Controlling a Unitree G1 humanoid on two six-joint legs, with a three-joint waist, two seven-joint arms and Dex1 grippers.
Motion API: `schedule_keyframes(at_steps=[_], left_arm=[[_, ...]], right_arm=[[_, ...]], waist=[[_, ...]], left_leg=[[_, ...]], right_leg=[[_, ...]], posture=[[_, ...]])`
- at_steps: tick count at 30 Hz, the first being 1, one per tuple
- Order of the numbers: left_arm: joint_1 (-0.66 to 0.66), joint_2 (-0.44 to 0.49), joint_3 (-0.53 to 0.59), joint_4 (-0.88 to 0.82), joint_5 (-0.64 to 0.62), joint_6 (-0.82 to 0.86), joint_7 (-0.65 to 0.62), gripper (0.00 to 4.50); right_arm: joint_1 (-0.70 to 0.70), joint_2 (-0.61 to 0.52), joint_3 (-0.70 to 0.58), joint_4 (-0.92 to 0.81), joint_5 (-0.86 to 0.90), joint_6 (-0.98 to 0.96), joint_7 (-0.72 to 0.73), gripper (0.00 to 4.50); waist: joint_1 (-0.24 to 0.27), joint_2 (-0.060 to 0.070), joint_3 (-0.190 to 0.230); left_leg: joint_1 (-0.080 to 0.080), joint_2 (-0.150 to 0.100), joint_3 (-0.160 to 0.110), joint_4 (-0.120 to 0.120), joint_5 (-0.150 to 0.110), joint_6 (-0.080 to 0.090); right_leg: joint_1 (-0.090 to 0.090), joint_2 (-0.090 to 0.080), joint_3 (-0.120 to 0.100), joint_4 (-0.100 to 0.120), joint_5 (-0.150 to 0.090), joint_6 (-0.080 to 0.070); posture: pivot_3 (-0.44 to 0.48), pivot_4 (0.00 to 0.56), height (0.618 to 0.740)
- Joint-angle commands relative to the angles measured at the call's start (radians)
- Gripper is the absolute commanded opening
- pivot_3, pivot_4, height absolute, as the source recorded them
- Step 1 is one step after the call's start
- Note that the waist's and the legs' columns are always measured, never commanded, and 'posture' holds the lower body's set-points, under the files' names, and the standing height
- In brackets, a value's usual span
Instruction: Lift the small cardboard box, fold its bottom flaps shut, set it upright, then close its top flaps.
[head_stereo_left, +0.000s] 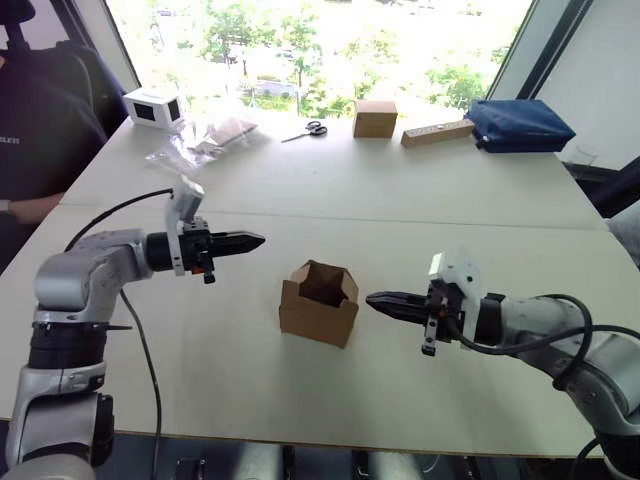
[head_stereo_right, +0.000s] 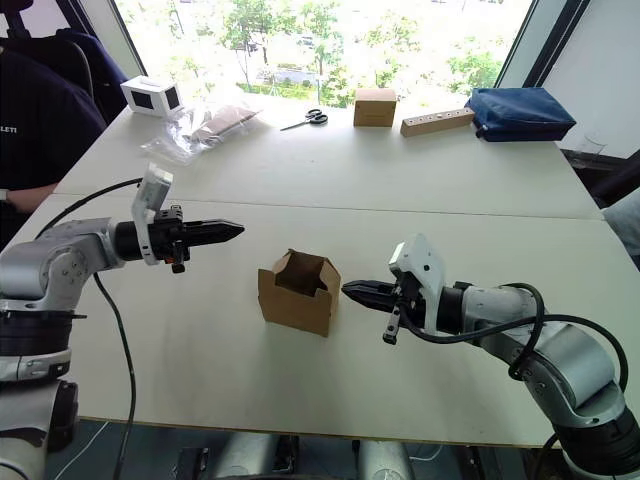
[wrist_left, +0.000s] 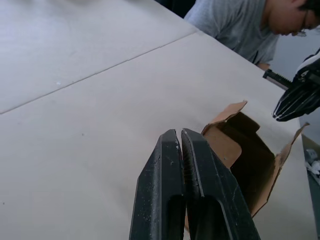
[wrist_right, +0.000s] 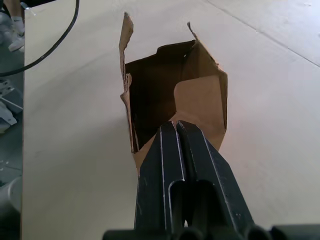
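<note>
Near the table's (head_stereo_left: 420, 200) front centre, the small cardboard box (head_stereo_left: 318, 303) stands upright between both arms, its top flaps (head_stereo_left: 338, 279) raised and the mouth open. Whether the bottom flaps are folded shut cannot be confirmed, as they are hidden beneath it; judged from its upright standing, closing the top is what remains. Left gripper (head_stereo_left: 252, 240) hovers level, just beyond the box on the left, fingers pressed together, holding nothing. Right gripper (head_stereo_left: 378, 299) points at the box's right wall, close beside it, fingers likewise pressed together and empty.

a pale table (head_stereo_left: 420, 210) stands before a bright window (head_stereo_left: 330, 45) with green trees outside
</note>
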Motion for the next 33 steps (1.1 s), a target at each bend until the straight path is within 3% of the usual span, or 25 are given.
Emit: schedule_keyframes(at_steps=[1,8,25,33], left_arm=[[0.072,0.043,-0.078,-0.013,0.086,-0.098,-0.006,0.06],[0.146,-0.032,-0.145,-0.066,0.083,-0.084,0.059,0.06],[0.179,-0.017,-0.279,-0.185,0.085,-0.062,0.016,0.06],[0.157,0.013,-0.225,-0.119,0.113,-0.112,0.041,0.06]], right_arm=[[0.025,-0.035,0.007,-0.027,-0.023,0.014,0.019,0.0],[0.062,-0.044,0.096,0.013,-0.149,-0.035,0.037,0.0],[-0.014,-0.004,0.18,0.078,-0.293,-0.092,0.084,0.0],[0.01,-0.045,0.118,0.059,-0.291,-0.072,0.119,0.0]], waist=[[-0.002,0.0,0.0],[0.004,-0.001,0.0],[0.004,-0.001,0.0],[0.003,-0.001,0.0]], left_leg=[[0.0,0.0,0.0,-0.001,0.0,0.0],[0.001,0.0,0.0,-0.001,0.0,0.001],[0.002,0.001,0.0,-0.001,0.0,0.001],[0.002,0.001,0.0,-0.001,0.0,0.001]], right_leg=[[0.0,0.0,0.0,0.0,0.0,0.0],[0.001,0.0,0.0,0.0,0.0,0.0],[0.002,0.001,0.0,0.0,0.0,0.0],[0.001,0.001,0.0,0.0,0.0,0.0]], posture=[[0.0,0.15,0.74],[0.0,0.15,0.74],[0.0,0.15,0.74],[0.0,0.15,0.74]])
